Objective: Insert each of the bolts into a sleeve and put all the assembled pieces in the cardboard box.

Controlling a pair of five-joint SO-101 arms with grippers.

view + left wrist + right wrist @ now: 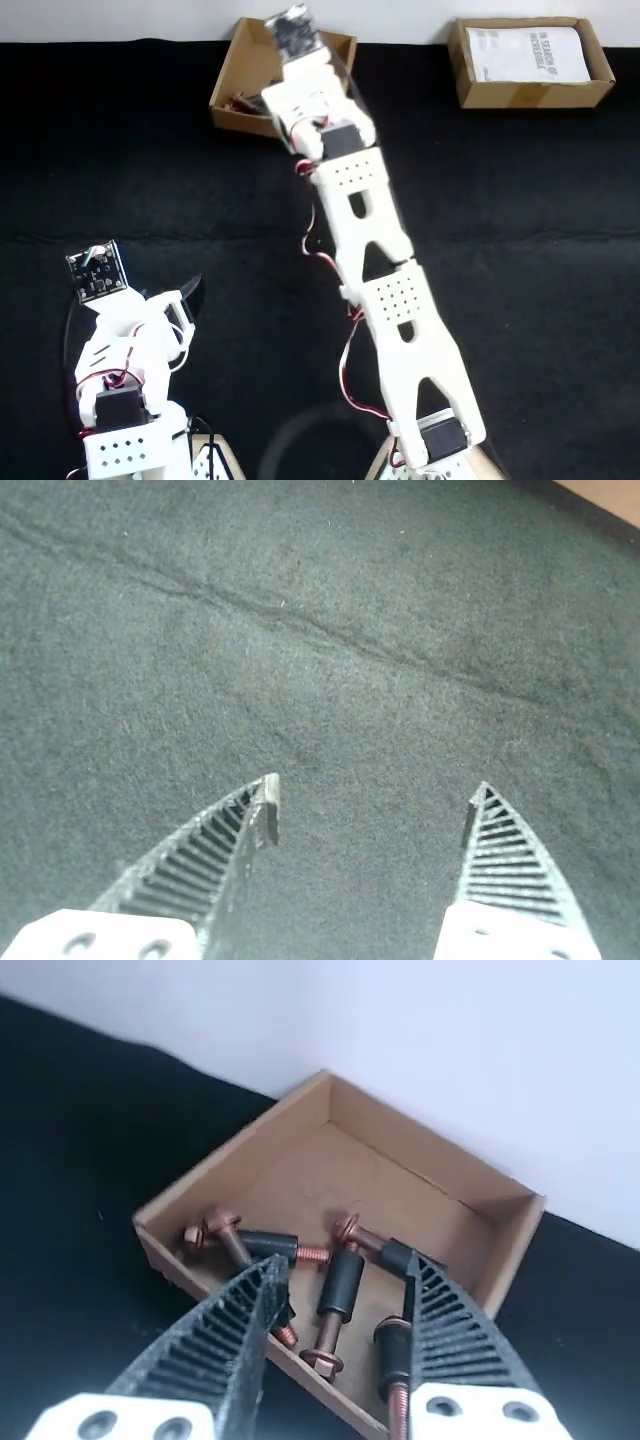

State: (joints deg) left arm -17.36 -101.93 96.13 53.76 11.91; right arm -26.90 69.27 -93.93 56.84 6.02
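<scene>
1. Bolts in black sleeves [340,1285] lie in the cardboard box [230,1165], directly beneath the right claw [345,1275]. At least four copper-coloured bolts can be counted, each pushed through a sleeve (a fifth may sit behind one finger, hard to tell).
2. The right claw hangs above the box's near corner with its fingers partly open, holding nothing. The assembly marked above shows through the gap between them.
3. A crosswise assembly [262,1245] lies just beyond the tip of one finger, and a slanted assembly [392,1252] lies just beyond the tip of the other. One more sits close against the second finger, partly covered by it.
4. From above, the right arm [370,240] stretches across the black cloth [520,250] to the box at the table's far edge, its wrist over the box.
5. The left claw [378,790] is spread and also empty, held over the cloth, with a long crease [300,620] running across the fabric beyond its tips.
6. The left arm [130,350] is folded back near its base, so its claw is well apart from the box and the bolts.
7. A second cardboard box [520,97] holding a printed sheet [528,52] stands at the same far edge, well off to the side of the right claw.
</scene>
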